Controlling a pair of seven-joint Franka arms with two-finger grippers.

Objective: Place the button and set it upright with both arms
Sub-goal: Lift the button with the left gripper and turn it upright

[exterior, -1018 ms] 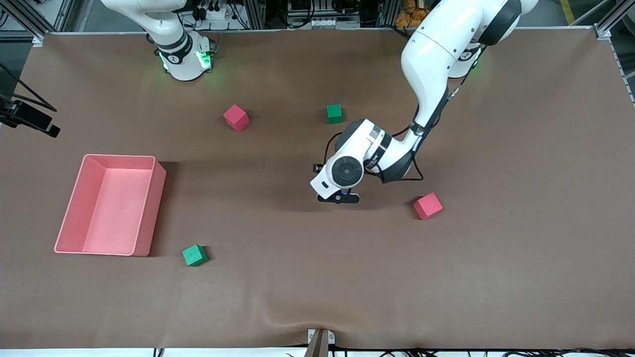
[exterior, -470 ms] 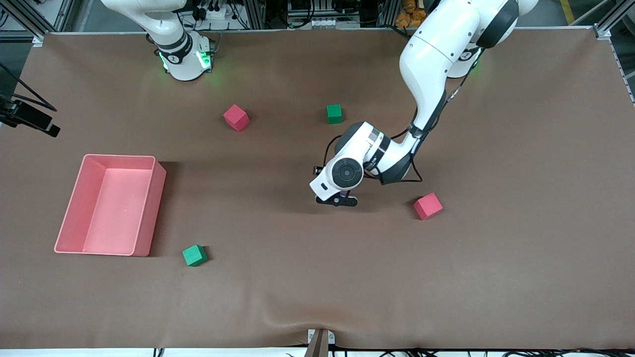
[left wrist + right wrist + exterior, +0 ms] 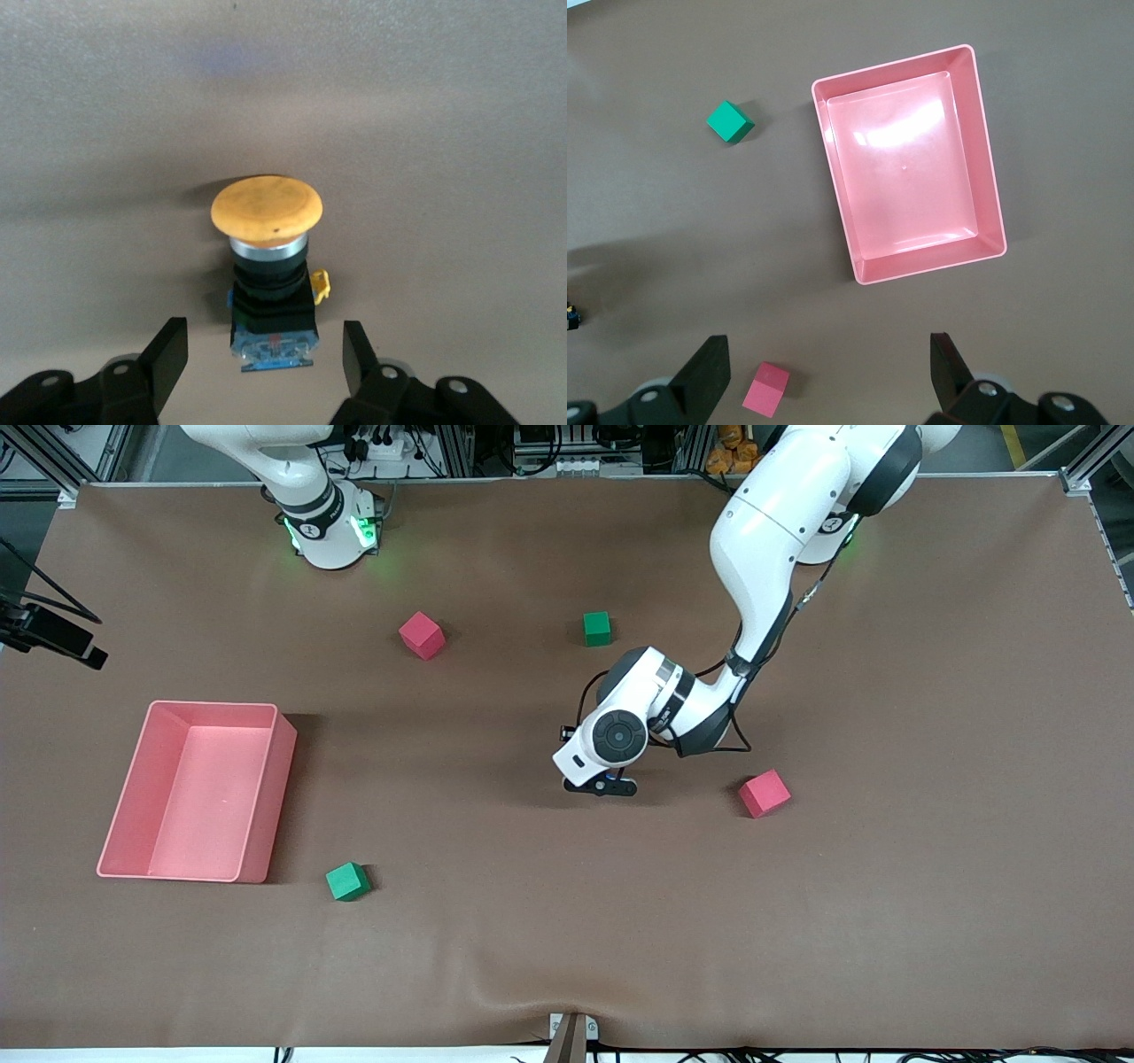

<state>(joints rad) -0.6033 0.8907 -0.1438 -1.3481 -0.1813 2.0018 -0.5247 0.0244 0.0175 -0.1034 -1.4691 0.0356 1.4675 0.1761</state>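
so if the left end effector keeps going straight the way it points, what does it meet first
The button: it lies on its side on the table between the left end effector's open fingers, black body nearest them. How much gap remains is hard to judge.

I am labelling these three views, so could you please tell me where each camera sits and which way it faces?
Front view: high across the table, facing both arm bases; left gripper is low at mid-table, right gripper at the left edge.
Left wrist view: on the left wrist, looking down at the button lying between open fingers.
Right wrist view: high on the right wrist, looking down between open fingers at the pink bin.
Shared: front and right wrist views both show the bin.
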